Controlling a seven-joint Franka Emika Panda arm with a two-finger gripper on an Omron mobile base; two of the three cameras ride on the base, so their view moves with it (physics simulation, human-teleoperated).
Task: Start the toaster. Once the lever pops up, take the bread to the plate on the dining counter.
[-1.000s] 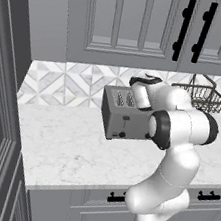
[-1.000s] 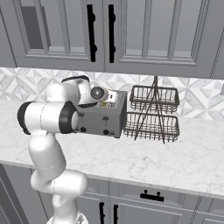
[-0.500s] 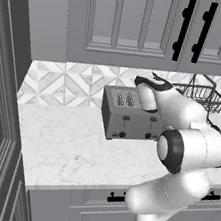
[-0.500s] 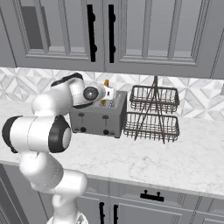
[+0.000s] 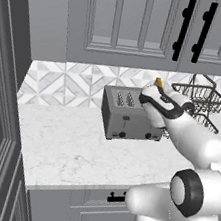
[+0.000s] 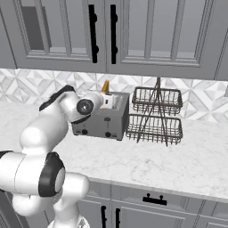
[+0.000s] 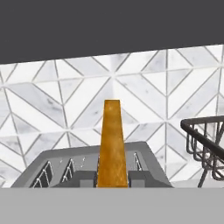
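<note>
One slice of bread point(image 7: 112, 144) is what we hold clenched in the tool point(image 7: 112, 181), edge-on and upright, its long axis vertical, lifted over the toaster point(image 5: 130, 117) slots just below the tool. We judge the toasting done and the carrying only begun: the bread is out, the plate and dining counter yet to reach. A wire rack point(image 6: 156, 116) stands beside the toaster on the counter point(image 5: 70, 152).

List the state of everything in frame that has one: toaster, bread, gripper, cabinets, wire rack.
toaster: upright on the counter, at the backsplash
bread: held on edge above the toaster's top
gripper: shut on the bread
upper cabinet doors: closed
wire rack: upright beside the toaster, both baskets empty
</note>
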